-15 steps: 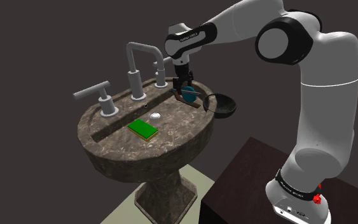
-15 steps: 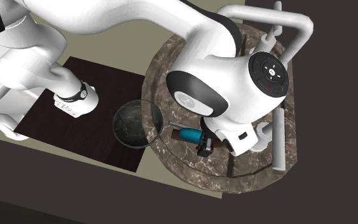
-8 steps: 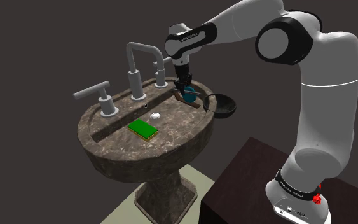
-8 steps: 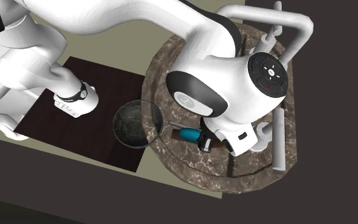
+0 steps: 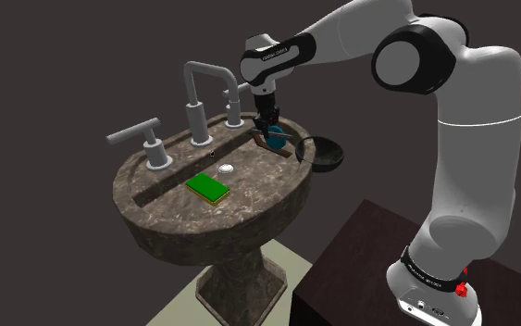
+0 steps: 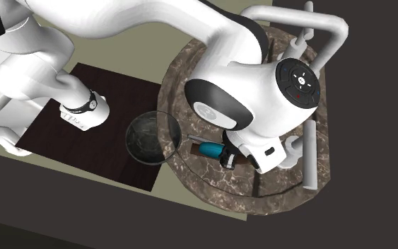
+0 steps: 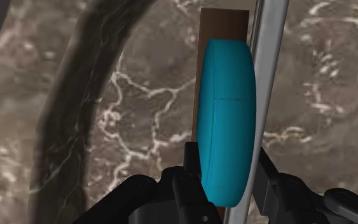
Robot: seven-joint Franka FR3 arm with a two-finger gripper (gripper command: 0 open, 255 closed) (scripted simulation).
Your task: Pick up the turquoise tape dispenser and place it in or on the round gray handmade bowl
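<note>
Clasping the turquoise tape dispenser [image 7: 225,114] across its narrow width, long axis pointing away from the wrist, the gripper [image 7: 228,162] has the dark grey bowl [image 5: 327,155] close by on the shoulder view's right.

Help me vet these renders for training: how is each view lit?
Shoulder view: dim, flat light; the dark bowl nearly merges with the dark backdrop. Second exterior view: the white arm is brightly lit and covers part of the marbled sink. Wrist view: even light, no glare; the turquoise tape dispenser stands out.
</note>
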